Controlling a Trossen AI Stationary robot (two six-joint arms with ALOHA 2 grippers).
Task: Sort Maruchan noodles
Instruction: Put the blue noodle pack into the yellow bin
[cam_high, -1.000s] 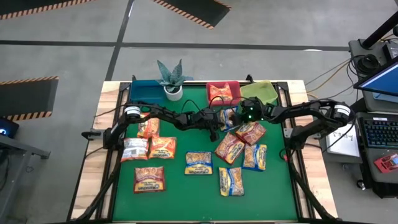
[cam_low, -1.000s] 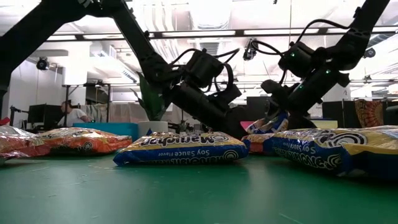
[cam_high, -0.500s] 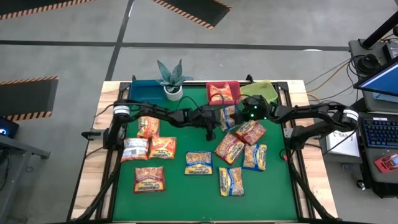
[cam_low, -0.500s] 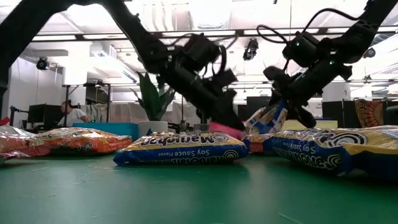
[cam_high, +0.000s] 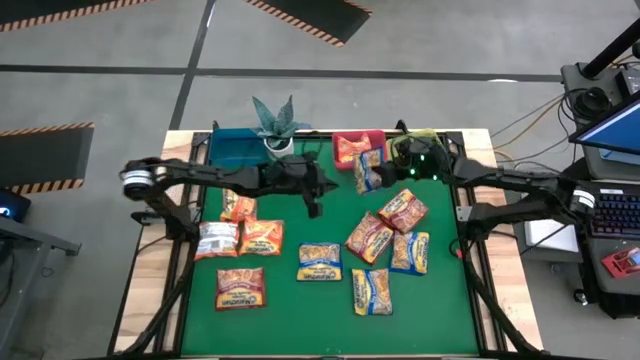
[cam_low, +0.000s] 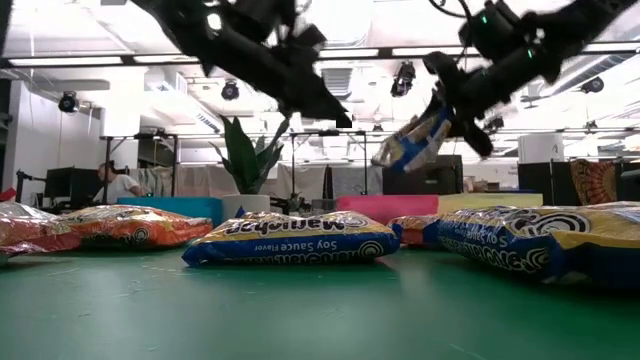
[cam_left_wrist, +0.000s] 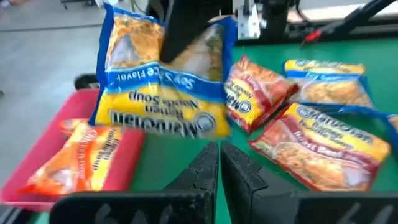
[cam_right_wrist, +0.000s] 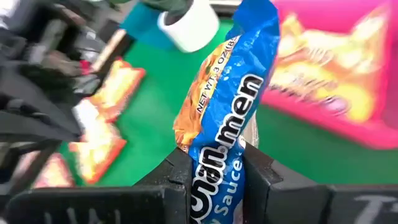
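Several Maruchan noodle packets lie flat on the green table (cam_high: 300, 310), red ones such as (cam_high: 240, 287) and blue-and-yellow ones such as (cam_high: 320, 262). My right gripper (cam_high: 388, 172) is shut on one blue-and-yellow packet (cam_high: 368, 170), held in the air just in front of the red bin (cam_high: 345, 137), which holds an orange packet (cam_high: 352, 150). My left gripper (cam_high: 313, 203) hangs shut and empty above the table's far middle, left of that packet; in the low view the left gripper (cam_low: 335, 115) is well clear of the table. My right gripper pinches the blue-and-yellow packet near the middle of one long side between its two fingers (cam_right_wrist: 181, 171). The fingers come from the table's right side, slanting down. The packet (cam_low: 410, 142) is lifted clear and sticks out past the fingertips, tilted, its free side lower.
A blue bin (cam_high: 235, 145), the red bin and a yellow-green bin (cam_high: 428, 148) line the far edge, with a potted plant (cam_high: 278, 128) between blue and red. Bare green mat lies along the near edge and the table's middle.
Both grippers have risen. My right gripper has lifted the blue-and-yellow packet clear of the pile, almost straight up. My left gripper, still shut, has drawn back toward the table's left.
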